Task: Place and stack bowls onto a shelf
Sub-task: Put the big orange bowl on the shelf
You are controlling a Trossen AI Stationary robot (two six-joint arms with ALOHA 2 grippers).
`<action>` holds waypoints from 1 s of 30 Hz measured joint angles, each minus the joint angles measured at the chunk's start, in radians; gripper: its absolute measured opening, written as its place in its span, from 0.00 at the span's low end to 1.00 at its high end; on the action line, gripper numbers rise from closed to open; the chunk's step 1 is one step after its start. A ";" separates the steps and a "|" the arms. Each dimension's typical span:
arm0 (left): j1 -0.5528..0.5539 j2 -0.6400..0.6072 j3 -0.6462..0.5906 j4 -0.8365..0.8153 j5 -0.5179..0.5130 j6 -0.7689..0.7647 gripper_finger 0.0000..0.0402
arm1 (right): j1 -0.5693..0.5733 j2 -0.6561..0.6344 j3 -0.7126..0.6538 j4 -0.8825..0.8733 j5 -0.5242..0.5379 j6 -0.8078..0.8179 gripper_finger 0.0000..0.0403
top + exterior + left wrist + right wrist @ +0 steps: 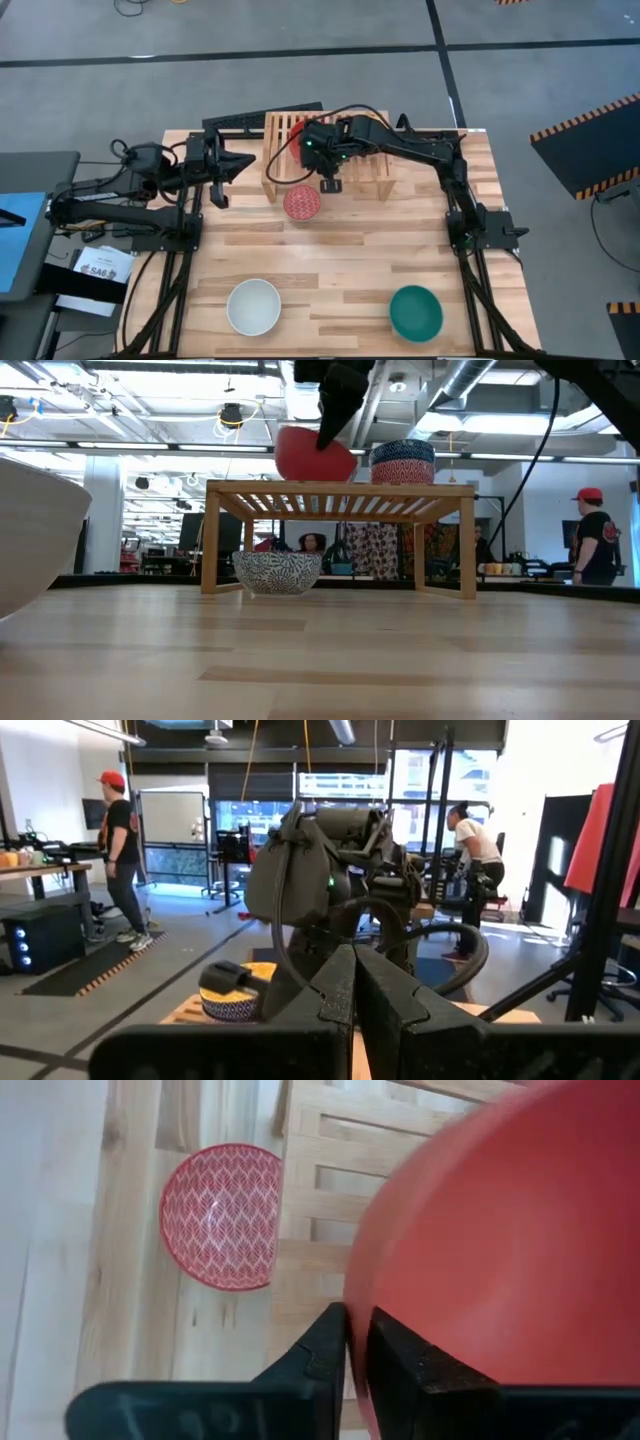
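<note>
white bowl (30,535) nearest, right tool (357,1342) pinching red bowl (500,1250) over shelf (340,495)

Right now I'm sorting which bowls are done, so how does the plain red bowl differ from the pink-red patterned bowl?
The plain red bowl is solid red; the pink-red patterned bowl has a leaf-like pattern inside. The plain red bowl sits tilted over the shelf, its rim between the right gripper's fingers; the patterned bowl stands upright on the table in front of the shelf, untouched. Both are small round bowls.
</note>
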 joint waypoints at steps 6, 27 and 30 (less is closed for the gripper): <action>0.000 0.006 0.000 -0.001 0.000 0.000 0.00 | -0.007 0.001 0.000 -0.001 0.000 -0.005 0.18; 0.000 0.007 0.000 -0.009 0.000 0.001 0.00 | -0.029 0.000 0.000 0.071 -0.023 0.004 0.59; 0.000 0.007 0.000 -0.009 0.000 0.001 0.00 | -0.039 -0.028 -0.002 0.060 -0.054 0.005 0.62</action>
